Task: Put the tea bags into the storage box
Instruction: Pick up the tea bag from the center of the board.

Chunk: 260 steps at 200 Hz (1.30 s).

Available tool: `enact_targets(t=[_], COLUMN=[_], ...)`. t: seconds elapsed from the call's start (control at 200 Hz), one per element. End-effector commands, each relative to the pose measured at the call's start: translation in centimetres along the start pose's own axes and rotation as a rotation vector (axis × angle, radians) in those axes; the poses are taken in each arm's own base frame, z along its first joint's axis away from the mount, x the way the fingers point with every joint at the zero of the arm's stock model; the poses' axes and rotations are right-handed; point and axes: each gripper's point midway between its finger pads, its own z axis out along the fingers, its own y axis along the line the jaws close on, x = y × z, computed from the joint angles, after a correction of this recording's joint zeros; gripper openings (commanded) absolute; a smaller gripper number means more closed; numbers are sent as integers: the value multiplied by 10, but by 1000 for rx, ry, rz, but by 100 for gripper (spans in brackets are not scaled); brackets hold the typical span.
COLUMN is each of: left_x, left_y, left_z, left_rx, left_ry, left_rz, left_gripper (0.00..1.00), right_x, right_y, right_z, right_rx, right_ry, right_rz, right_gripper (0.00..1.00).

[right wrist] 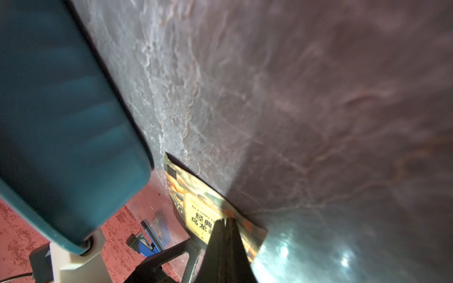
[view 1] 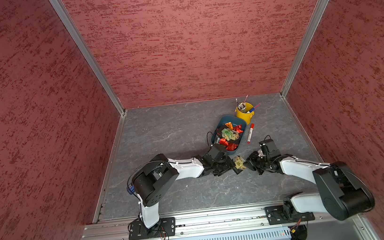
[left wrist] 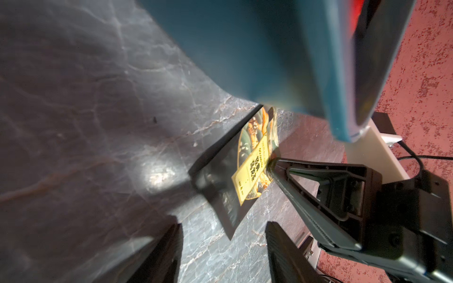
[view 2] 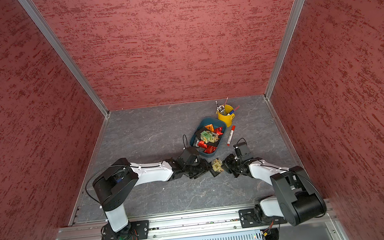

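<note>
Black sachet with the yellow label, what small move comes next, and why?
Probably move the right hand slightly left, to bring the sachet between the left hand's open fingers: it is shut on the flat black yellow-labelled sachet, which is outside the box's near wall.

Counter [view 1: 176, 139]: grey stone-look slab with pale veins, smooth, half-glossy — bright glare patches lie on it.
Box [left wrist: 245, 49]: teal plastic, smooth, with a soft satin sheen.
Foil bags [view 1: 232, 146]: crinkled red foil, very shiny.
Sachet [left wrist: 245, 171]: black glossy film, lightly creased, with a yellow printed label.
Fingers [left wrist: 296, 198]: black hard plastic, matt, with a ridged strip along one edge.
Arms [view 1: 186, 169]: smooth white plastic shells and matt black housings.
Cup [view 1: 244, 117]: yellow, smooth and glossy — metal or plastic, cannot tell.
Marker [view 1: 250, 133]: smooth white plastic barrel, red cap.
Walls [view 1: 189, 39]: red, rough, stippled, matt.
Rails [view 1: 221, 212]: bare silvery metal with a brushed look.
</note>
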Motion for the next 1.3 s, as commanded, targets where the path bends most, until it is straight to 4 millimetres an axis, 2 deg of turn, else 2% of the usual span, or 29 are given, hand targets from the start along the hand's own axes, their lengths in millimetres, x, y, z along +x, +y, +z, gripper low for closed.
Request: enact_targets(t=[0.0, 0.651, 0.887, 0.957, 1.082, 1.297], left_x=[1, -1, -1, -2, -2, -1], left_y=[9, 8, 8, 10, 13, 11], left_z=[8, 2, -1, -3, -5, -4], left_rx=[-31, -30, -29, -39, -58, -63], left_ry=[-3, -21, -28, -36, -42, -34], left_rz=[-14, -9, -9, -12, -15, -7], left_gripper=[58, 58, 56, 51, 35, 23], right_x=[9, 39, 41, 39, 36, 34], right_y=[-22, -18, -24, -24, -18, -1], right_z=[7, 27, 28, 25, 23, 24], right_rx=[89, 127, 134, 135, 128, 91], right_ry=[27, 87, 81, 65, 48, 48], right_rz=[34, -24, -18, -24, -42, -58], right_gripper=[0, 0, 0, 0, 0, 0])
